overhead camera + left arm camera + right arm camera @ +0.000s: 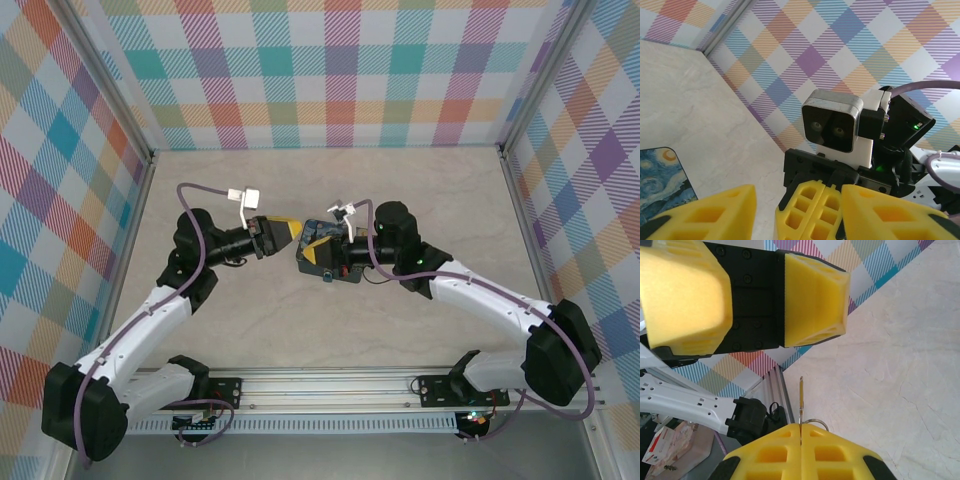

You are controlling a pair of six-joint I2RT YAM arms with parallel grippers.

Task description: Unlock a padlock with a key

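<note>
Thin metal, seen edge-on from my right wrist: the key (800,395) stands straight up out of the seam between the yellow fingers (770,455) of my right gripper (801,429). Those fingers are pressed together, pinching the key's lower end. A small wire loop (813,421) curves out just beside the key where it meets the fingertips; I cannot tell what the loop is fixed to.

The key's free tip points towards my left gripper (756,305), which faces it from close by with its two yellow fingers spread wide apart. From my left wrist, the right gripper's closed fingers show in the gap between my own left ones, and the right wrist's silver-faced camera (834,122) sits above them.

From above, the two grippers meet almost tip to tip near the middle of the pale marbled table (420,190), left arm reaching in from the left, right arm from the right. My right gripper hangs over a dark-blue tin (657,180) printed with a swirling starry night, lying flat on the table; whether the gripper touches it I cannot tell. Chequered pastel walls (840,45) stand around the table
</note>
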